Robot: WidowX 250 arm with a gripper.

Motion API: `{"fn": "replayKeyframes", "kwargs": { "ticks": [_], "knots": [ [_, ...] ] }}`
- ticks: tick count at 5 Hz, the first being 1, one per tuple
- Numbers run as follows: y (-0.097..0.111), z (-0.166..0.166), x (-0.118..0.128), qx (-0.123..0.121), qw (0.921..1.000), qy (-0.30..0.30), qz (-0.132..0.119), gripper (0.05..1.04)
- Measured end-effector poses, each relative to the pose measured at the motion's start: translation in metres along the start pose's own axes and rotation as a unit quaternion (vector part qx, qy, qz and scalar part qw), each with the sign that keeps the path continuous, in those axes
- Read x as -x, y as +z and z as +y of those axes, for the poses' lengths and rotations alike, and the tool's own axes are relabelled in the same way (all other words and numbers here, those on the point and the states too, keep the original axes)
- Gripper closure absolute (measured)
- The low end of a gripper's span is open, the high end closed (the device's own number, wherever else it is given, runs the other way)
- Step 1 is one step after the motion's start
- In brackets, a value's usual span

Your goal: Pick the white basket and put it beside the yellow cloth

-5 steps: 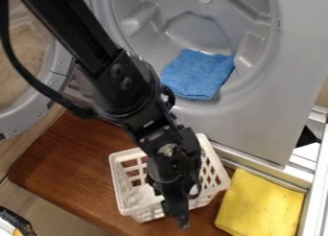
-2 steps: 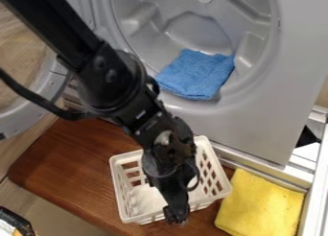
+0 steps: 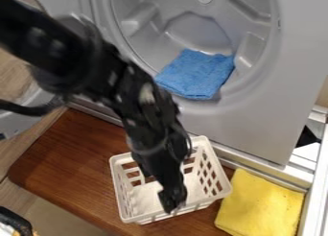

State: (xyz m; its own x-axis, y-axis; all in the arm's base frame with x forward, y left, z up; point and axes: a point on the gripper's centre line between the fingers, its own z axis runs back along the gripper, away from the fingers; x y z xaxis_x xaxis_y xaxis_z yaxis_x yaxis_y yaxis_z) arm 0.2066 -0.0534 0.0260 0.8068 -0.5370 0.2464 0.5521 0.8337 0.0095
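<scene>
Arm point(image 3: 137, 98) hides part of basket point(image 3: 223, 191). Pincer point(image 3: 173, 199) over basket, contact unclear; apart or together, cannot tell.

White basket point(image 3: 210, 197) seemingly touches yellow cloth point(image 3: 259, 204).

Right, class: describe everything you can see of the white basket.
The white basket looks like plastic, four-sided and open-topped, with a plain rim and slotted, grid-like sides. It stands upright on the brown wooden board, its right-hand corner close to the yellow cloth. The black gripper hangs over its near side, hiding part of it.
</scene>
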Motion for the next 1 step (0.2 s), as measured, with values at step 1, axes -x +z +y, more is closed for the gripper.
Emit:
{"fn": "replayKeyframes", "kwargs": {
  "ticks": [1],
  "knots": [
    [0.0059,0.0044,0.0052,0.026,0.9992,0.031,0.007,0.084]
  ]
}}
